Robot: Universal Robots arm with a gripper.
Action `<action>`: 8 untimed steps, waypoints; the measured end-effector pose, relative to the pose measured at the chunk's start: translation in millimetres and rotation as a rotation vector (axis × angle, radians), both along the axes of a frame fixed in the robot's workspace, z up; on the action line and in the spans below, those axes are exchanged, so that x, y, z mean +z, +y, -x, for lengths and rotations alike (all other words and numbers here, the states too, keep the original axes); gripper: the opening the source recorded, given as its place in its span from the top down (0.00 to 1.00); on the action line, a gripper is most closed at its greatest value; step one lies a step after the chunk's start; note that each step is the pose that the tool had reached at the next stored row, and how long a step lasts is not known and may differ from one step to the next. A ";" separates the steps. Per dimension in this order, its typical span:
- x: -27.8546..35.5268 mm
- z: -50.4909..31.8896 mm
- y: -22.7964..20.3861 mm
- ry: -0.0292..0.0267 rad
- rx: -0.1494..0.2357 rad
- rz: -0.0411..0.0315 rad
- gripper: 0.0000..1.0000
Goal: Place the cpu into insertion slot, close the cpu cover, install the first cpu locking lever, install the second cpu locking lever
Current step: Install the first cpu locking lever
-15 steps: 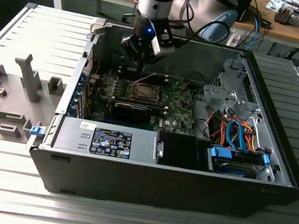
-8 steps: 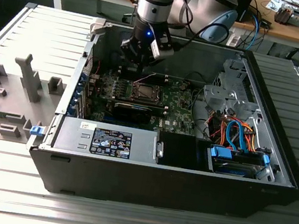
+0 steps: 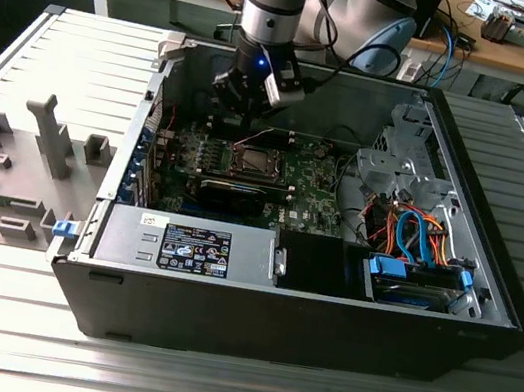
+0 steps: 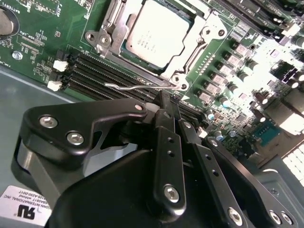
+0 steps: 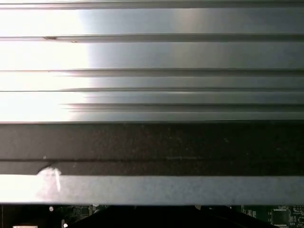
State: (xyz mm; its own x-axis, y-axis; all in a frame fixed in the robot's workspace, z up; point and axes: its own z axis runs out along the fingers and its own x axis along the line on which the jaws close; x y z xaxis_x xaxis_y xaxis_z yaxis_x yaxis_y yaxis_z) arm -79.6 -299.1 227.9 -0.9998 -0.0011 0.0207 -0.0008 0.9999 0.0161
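The cpu (image 4: 154,33), a silvery square chip, lies in the insertion slot (image 4: 96,37) on the green motherboard (image 3: 317,198). The cpu cover (image 4: 203,37) is folded down around it as a metal frame. A thin wire locking lever (image 4: 135,86) runs along the slot's near side and looks unlatched. My gripper (image 4: 170,99) hangs just beside that lever with its two black fingers pressed together and nothing between them. In the exterior view the gripper (image 3: 248,102) hovers inside the open computer case, above the far side of the slot (image 3: 251,161).
Black memory slots (image 4: 95,71) lie between the gripper and the slot. The case holds a power supply (image 3: 187,244) in front and a drive cage with orange and blue cables (image 3: 416,244) on the exterior view's right. A grey fixture tray (image 3: 14,163) lies outside on the left.
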 end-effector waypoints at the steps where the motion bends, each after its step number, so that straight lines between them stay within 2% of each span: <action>1: -0.5 0.0 0.1 0.0001 0.002 0.0001 0.89; 8: -5.4 -1.5 4.1 0.0000 0.044 0.0000 0.89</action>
